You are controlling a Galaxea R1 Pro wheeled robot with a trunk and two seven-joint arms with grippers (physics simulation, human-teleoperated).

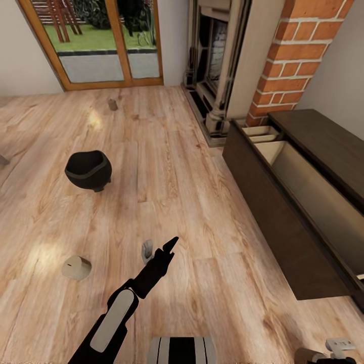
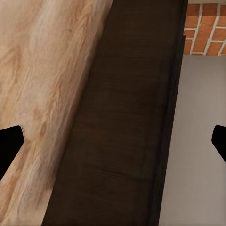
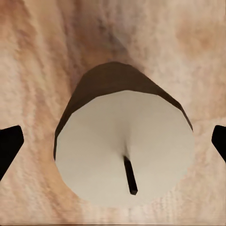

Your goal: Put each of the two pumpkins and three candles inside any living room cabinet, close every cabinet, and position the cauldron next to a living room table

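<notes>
A beige candle (image 3: pixel 117 136) with a dark wick stands on the wooden floor right below my right gripper (image 3: pixel 113 146). The gripper is open, with its fingertips (image 3: pixel 9 146) wide of the candle on either side and not touching it. Part of the right gripper (image 1: pixel 334 349) shows at the bottom right edge of the head view. A second candle (image 1: pixel 77 267) sits on the floor at the left and a third candle (image 1: pixel 112 104) far back near the glass door. The black cauldron (image 1: pixel 88 170) stands on the floor. My left gripper (image 1: pixel 169 247) is open and empty, facing the dark cabinet (image 1: pixel 268 212).
The cabinet's long drawer (image 1: pixel 303 187) is pulled out with a pale inside, and smaller compartments at its far end. The fireplace (image 1: pixel 217 60) and a brick column (image 1: pixel 298 55) stand behind. The left wrist view shows the cabinet front (image 2: pixel 122 132).
</notes>
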